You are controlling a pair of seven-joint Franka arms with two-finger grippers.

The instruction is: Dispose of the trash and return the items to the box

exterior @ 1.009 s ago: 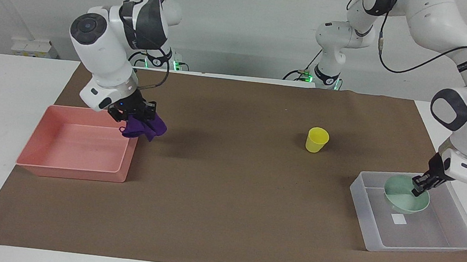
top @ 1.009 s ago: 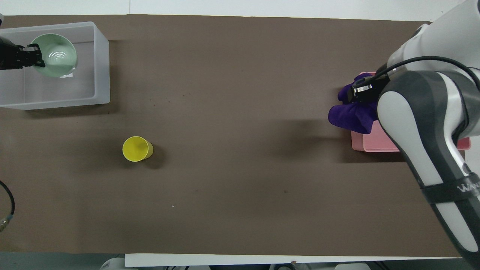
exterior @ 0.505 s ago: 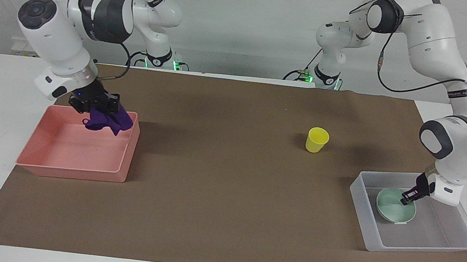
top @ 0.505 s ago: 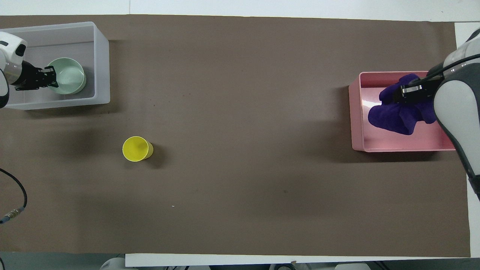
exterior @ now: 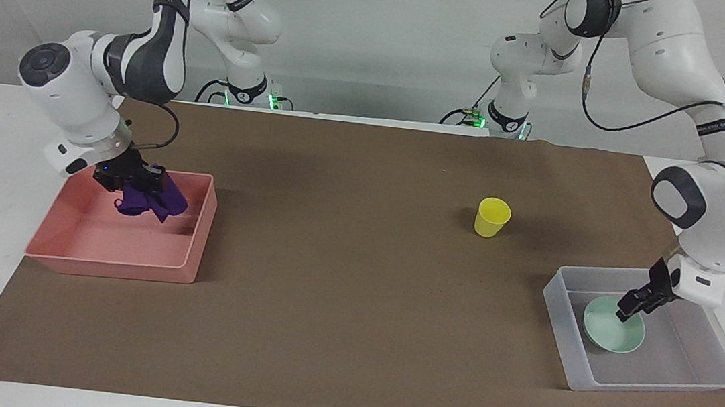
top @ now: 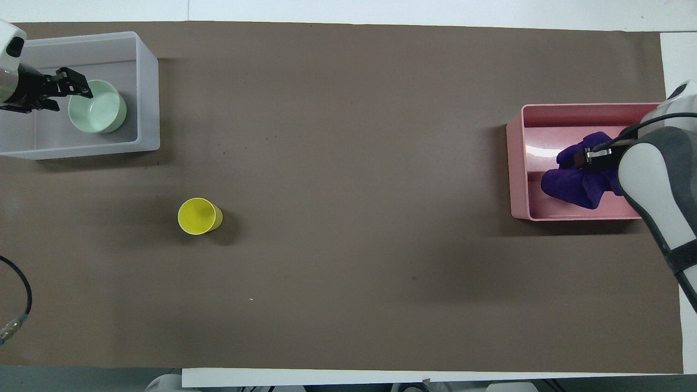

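A: Right arm first. It bends down from its base, elbow high, wrist tilted, and the right gripper (exterior: pixel 136 181) hangs over the pink tray (exterior: pixel 183 272), inside its walls.

B: And it's clenched on the rag (exterior: pixel 150 200). The purple cloth droops from the fingers in a bunch, over the half of the tray nearer the robots. Whether its lowest fold touches the tray floor, I cannot tell.

A: From overhead the rag (top: pixel 574 182) shows under the arm's forearm, which covers the tray's (top: pixel 514 163) corner at that end.

B: Over to the left arm. It arches high, then drops steeply at the table's other end, wrist angled in toward the box (exterior: pixel 560 305).

A: The left gripper (exterior: pixel 636 305) sits just above the rim of the bowl (exterior: pixel 615 328). Overhead, the gripper (top: pixel 73 87) has its fingers spread, gripping nothing, right at the bowl's (top: pixel 98 106) edge.

B: So the bowl is released, resting upright on the box's (top: pixel 150 87) floor, in the half toward the table's middle.

A: And the cup (exterior: pixel 492 217)?

B: Upright on the brown mat (exterior: pixel 352 297), alone, well apart from both trays, nearer the box than the pink tray. Overhead, the cup (top: pixel 199 216) has open mat (top: pixel 348 218) all round it.
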